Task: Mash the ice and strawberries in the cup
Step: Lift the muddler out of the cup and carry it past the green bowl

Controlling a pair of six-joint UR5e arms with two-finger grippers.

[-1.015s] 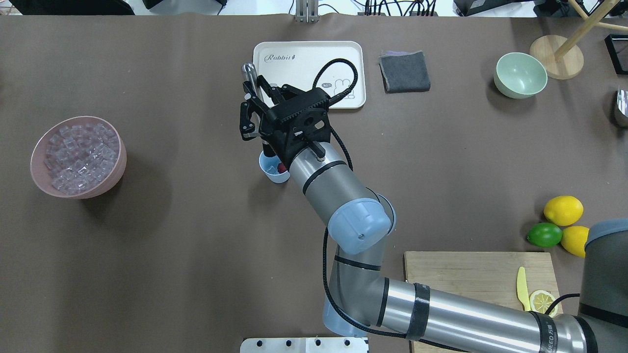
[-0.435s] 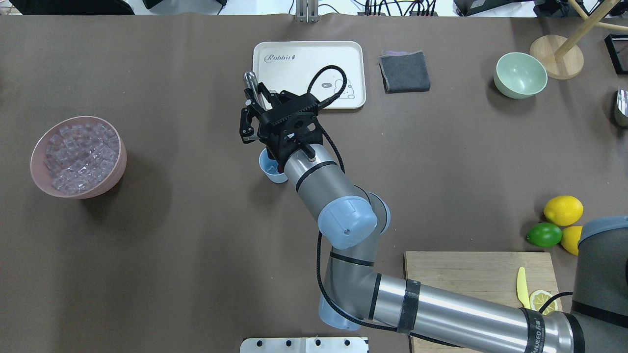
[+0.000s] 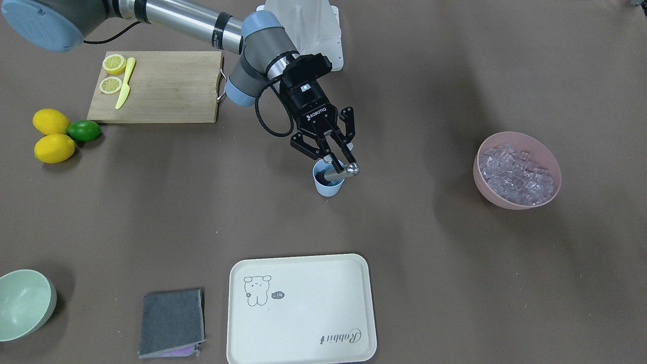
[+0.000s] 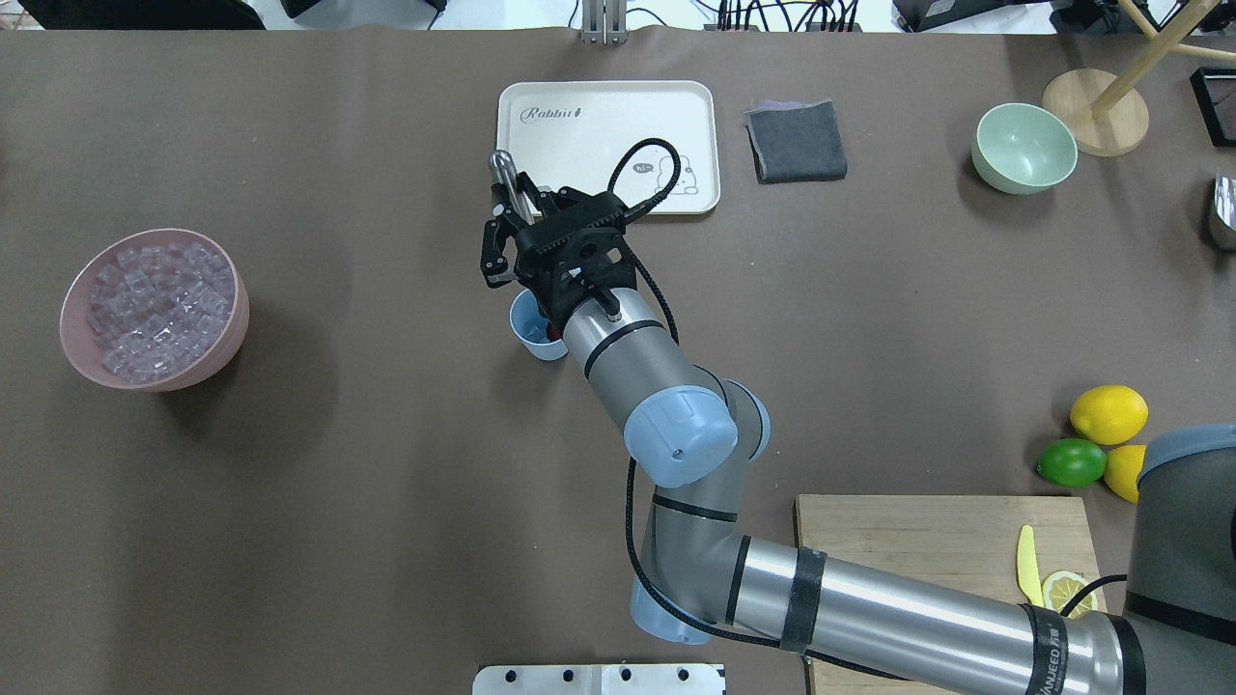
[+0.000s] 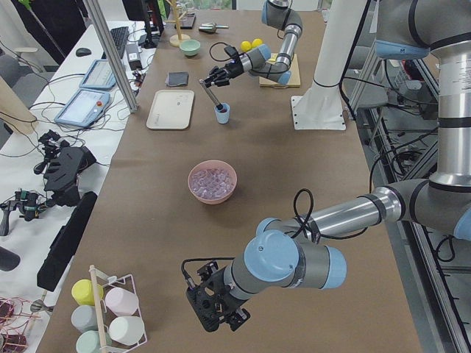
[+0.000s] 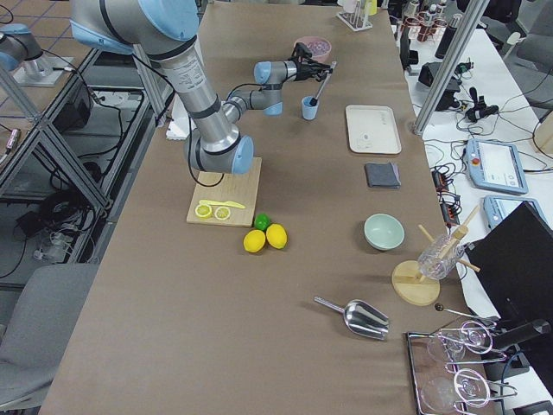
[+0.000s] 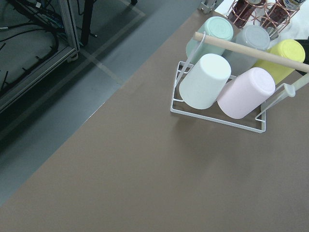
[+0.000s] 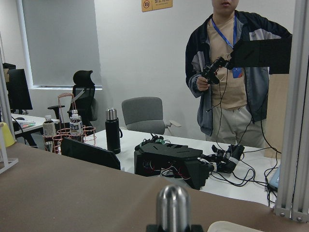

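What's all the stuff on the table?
cup: one, light blue, middle
muddler: one, silver, tilted into cup
strawberry: one, red, in cup
ice: many, clear, in pink bowl
tray: one, cream, beyond cup
cloth: one, grey, beside tray
green bowl: one, pale green, right of cloth
lemons: two, yellow, beside lime
lime: one, green, right edge
cutting board: one, wooden, under lemon slices, yellow knife
right pincer: one, black, shut on muddler
left pincer: one, black, left end

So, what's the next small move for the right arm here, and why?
Probably a short push of the muddler down into the cup. The right pincer is shut on the muddler, which leans with its lower end inside the cup. A bit of red strawberry shows at the cup's edge in the overhead view, so there seems to be fruit left to mash.
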